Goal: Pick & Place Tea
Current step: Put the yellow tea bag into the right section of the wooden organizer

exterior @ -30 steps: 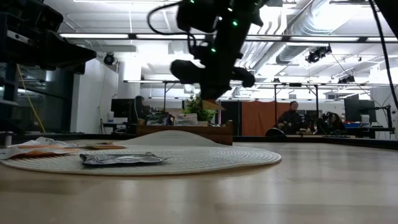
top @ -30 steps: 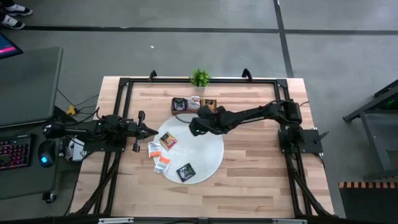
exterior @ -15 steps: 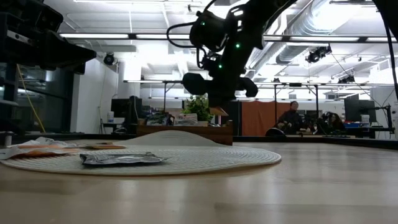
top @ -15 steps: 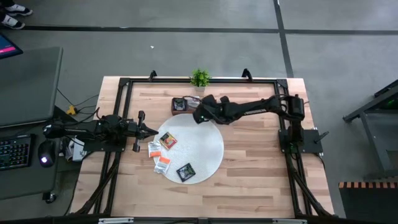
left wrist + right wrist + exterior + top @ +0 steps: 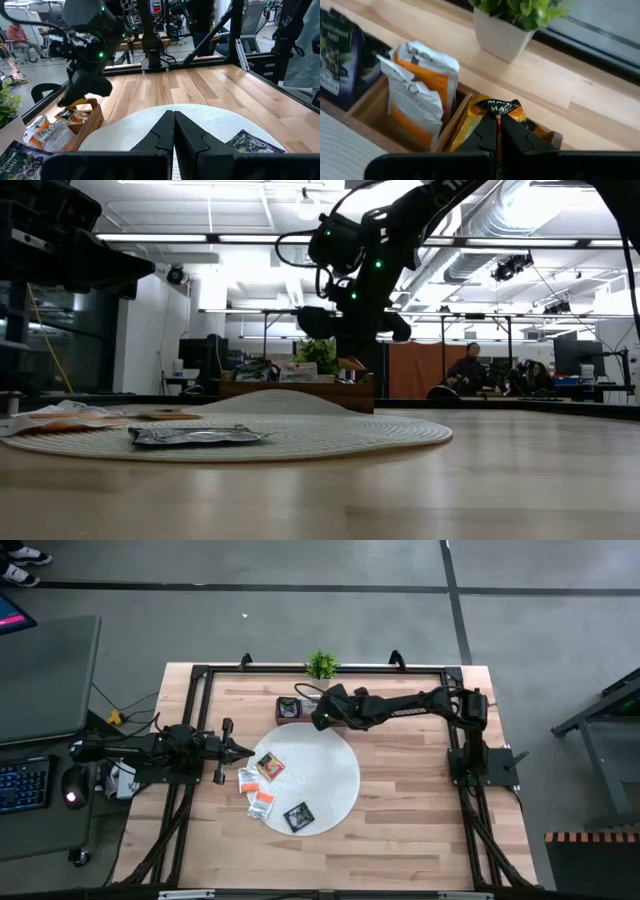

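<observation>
Two dark fingers of my right gripper (image 5: 497,131) pinch an orange-and-black flat tea sachet (image 5: 495,108) over the end compartment of the brown wooden three-compartment tray (image 5: 370,127), upper centre in the high view. My left gripper (image 5: 243,749), fingers closed together, waits left of the round white woven mat (image 5: 335,775).

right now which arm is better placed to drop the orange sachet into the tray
Right. The right gripper is shut on the orange sachet, directly over the wooden tray and its end compartment. The left gripper waits shut beside the round mat, holding nothing.
</observation>
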Controlling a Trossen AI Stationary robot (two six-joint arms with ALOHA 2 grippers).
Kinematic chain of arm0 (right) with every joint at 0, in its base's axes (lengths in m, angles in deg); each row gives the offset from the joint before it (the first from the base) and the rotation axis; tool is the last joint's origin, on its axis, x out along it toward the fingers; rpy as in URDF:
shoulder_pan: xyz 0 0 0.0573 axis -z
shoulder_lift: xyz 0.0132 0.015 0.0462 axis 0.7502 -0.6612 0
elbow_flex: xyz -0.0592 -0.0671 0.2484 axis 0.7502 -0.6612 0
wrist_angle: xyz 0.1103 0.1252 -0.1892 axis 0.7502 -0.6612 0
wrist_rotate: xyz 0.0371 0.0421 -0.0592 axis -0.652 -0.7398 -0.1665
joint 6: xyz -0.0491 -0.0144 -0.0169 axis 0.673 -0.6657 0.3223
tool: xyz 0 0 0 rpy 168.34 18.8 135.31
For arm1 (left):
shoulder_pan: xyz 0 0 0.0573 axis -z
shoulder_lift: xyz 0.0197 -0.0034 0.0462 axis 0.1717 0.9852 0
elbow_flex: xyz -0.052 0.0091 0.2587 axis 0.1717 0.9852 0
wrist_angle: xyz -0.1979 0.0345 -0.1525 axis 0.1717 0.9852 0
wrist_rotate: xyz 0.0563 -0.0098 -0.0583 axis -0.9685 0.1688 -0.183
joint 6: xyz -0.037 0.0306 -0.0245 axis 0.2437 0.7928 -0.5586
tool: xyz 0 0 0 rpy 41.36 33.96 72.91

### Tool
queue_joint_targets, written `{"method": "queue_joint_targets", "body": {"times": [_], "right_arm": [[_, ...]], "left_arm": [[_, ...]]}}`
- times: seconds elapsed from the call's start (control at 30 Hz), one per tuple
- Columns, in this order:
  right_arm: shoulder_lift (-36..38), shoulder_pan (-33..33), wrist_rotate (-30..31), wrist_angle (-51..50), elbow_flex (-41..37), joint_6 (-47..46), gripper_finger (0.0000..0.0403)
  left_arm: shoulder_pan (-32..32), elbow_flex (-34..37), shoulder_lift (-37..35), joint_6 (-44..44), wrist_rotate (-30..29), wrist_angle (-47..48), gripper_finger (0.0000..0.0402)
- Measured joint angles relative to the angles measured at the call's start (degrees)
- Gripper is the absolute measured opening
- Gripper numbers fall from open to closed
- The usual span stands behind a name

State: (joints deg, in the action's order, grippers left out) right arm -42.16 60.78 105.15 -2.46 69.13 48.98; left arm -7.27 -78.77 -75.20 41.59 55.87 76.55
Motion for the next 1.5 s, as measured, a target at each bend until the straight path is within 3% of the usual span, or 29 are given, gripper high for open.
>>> {"method": "queue_joint_targets", "body": {"times": [0.63, 1.5], "right_arm": [[-2.6, 1.2, -3.0, 1.7, 0.0, 0.6, 0.0005], [-2.6, 1.3, -0.1, 2.5, 0.0, -0.5, 0.0125]], "left_arm": [[0.0, 0.0, 0.0, 0.0, 0.0, 0.0, 0.0001], [0.0, 0.0, 0.0, 0.0, 0.0, 0.0, 0.0001]]}}
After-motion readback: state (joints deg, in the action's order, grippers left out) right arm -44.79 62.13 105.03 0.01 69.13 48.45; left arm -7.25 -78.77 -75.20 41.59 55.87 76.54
